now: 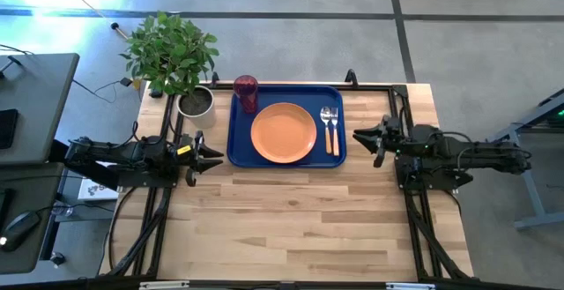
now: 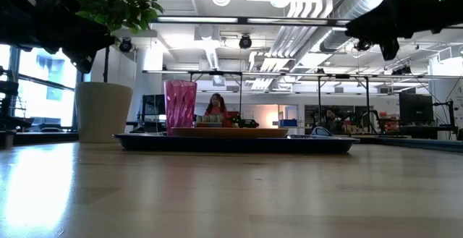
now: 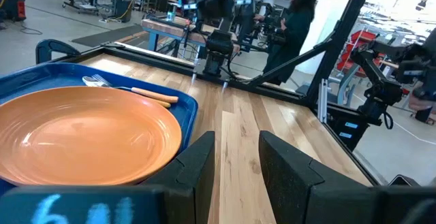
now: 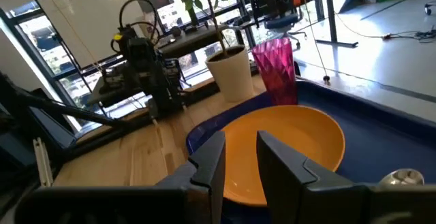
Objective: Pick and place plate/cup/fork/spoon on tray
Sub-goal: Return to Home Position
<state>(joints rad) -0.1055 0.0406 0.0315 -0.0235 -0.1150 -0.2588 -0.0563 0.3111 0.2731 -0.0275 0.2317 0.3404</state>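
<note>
The dark blue tray (image 1: 238,145) lies at the table's far middle. On it rest the orange plate (image 1: 283,132), the dark red cup (image 1: 246,92) upright at its far left corner, and the fork (image 1: 336,130) and spoon (image 1: 326,127) side by side along its right side. My left gripper (image 1: 214,156) is open and empty just left of the tray's near left corner. My right gripper (image 1: 361,137) is open and empty just right of the tray. The plate also shows in the left wrist view (image 3: 82,135) and the right wrist view (image 4: 293,149).
A white pot with a green plant (image 1: 196,101) stands left of the tray's far left corner, close to the cup. The near half of the wooden table (image 1: 291,228) is bare. A person (image 3: 293,26) stands in the room beyond the table.
</note>
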